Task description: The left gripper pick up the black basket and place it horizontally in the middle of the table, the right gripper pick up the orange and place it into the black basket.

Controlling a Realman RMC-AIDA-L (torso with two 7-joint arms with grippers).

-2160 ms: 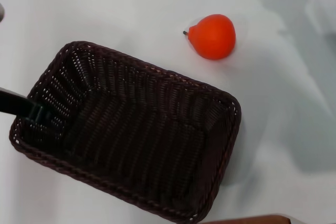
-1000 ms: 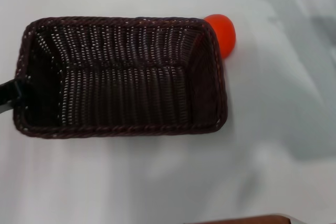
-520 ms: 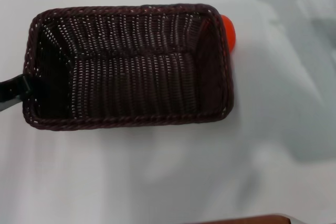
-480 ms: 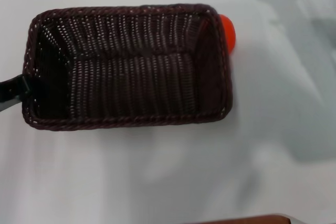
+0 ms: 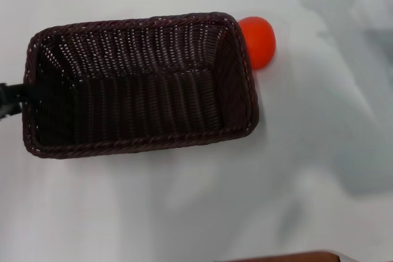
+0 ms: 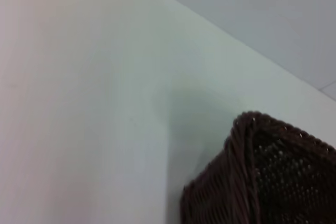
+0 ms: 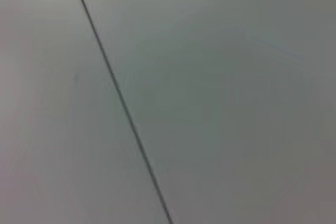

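Your left claw (image 5: 11, 99) shows only as a dark finger at the left edge of the head view, meeting the short left wall of the basket (image 5: 138, 84); how wide it stands, or whether it grips the rim, you cannot tell. That basket lies lengthwise across the white counter (image 5: 184, 207), mouth up, slightly skewed. Your left wrist view catches one braided corner of it (image 6: 252, 124) over bare counter. Beyond its far right corner sits the orange-red pear, touching or just beside the rim, partly hidden behind it. Your right claw just shows, dark, at the top right corner of the head view.
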